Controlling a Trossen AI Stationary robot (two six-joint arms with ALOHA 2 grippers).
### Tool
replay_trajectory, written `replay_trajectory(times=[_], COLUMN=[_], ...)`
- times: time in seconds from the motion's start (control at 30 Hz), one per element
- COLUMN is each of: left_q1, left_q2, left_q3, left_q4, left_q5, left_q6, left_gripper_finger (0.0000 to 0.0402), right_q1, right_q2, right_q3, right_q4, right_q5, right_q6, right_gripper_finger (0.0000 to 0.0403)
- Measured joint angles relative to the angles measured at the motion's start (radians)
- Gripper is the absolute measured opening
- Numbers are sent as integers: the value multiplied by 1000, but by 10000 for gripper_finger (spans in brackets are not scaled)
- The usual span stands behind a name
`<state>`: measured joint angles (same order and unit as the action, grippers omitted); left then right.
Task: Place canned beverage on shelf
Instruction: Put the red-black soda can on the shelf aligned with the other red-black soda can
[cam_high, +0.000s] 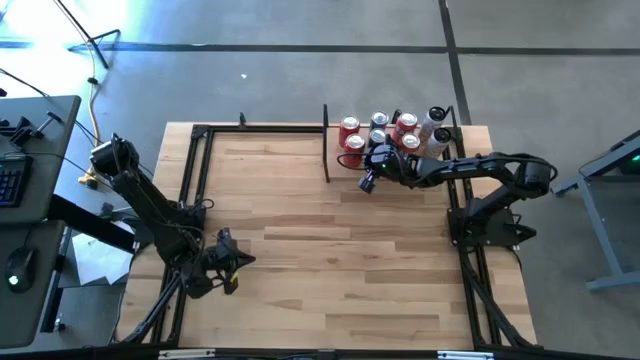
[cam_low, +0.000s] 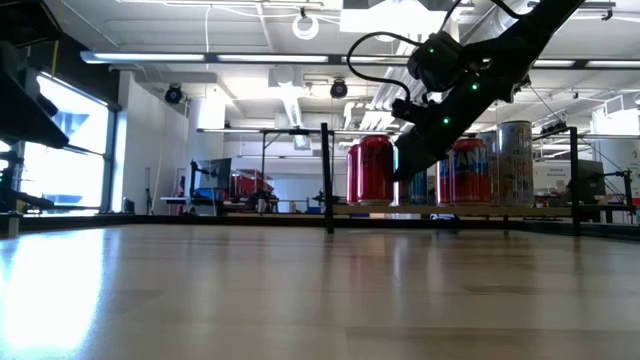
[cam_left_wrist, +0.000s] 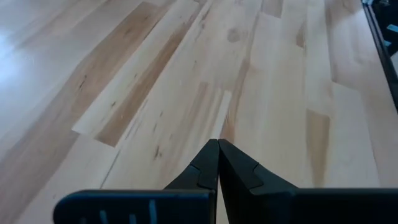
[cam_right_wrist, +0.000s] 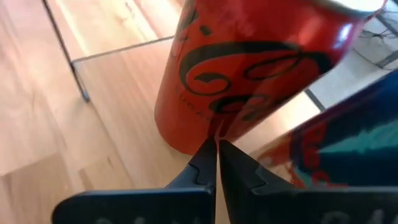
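Several cans stand upright on the pale wood shelf (cam_high: 340, 170) at the table's far right; it also shows in the low view (cam_low: 480, 210). They are red, blue and white. My right gripper (cam_high: 365, 165) is shut and reaches in from the right among them. In its wrist view (cam_right_wrist: 217, 142) the fingertips sit at the lower wall of a red can (cam_right_wrist: 249, 68), with a blue and red can (cam_right_wrist: 348, 143) beside it. My left gripper (cam_high: 228, 262) is shut and empty just above the bare tabletop near the front left, as its wrist view (cam_left_wrist: 219, 142) shows. My right gripper's shut fingertips stand at the red can's lower wall (cam_right_wrist: 214, 121), slanting down from the table's right. I cannot tell whether they touch it. The can stands upright on the shelf.
A black upright bar (cam_high: 326, 140) marks the shelf's left side, and thin black bars (cam_high: 200, 180) frame the tabletop. The slatted wooden tabletop (cam_high: 330, 260) stretches between the two arms. A desk with a keyboard (cam_high: 10, 180) stands left of the table.
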<state>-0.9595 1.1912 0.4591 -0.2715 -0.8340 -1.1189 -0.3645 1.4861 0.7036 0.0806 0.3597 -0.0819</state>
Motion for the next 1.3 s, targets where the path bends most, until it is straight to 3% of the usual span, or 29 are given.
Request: replay_trajectory(times=[0.67,1.0,1.1,1.3], left_q1=[256,401,440,562], left_q2=[0,0,0,0], left_q3=[0,0,-1,-103], left_q4=[279,383,438,733], left_q5=[177,294,325,510], left_q6=[463,673,778,942], left_gripper_finger=[0,0,0,0], right_q1=[-1,-6,12,18], right_q2=[2,-11,-40,-125], right_q3=[0,1,-1,-177], right_q4=[157,182,155,422], right_q5=[-25,-113,-181,-294], right_q6=[-77,-125,-148,-149], right_gripper_finger=[2,0,0,0])
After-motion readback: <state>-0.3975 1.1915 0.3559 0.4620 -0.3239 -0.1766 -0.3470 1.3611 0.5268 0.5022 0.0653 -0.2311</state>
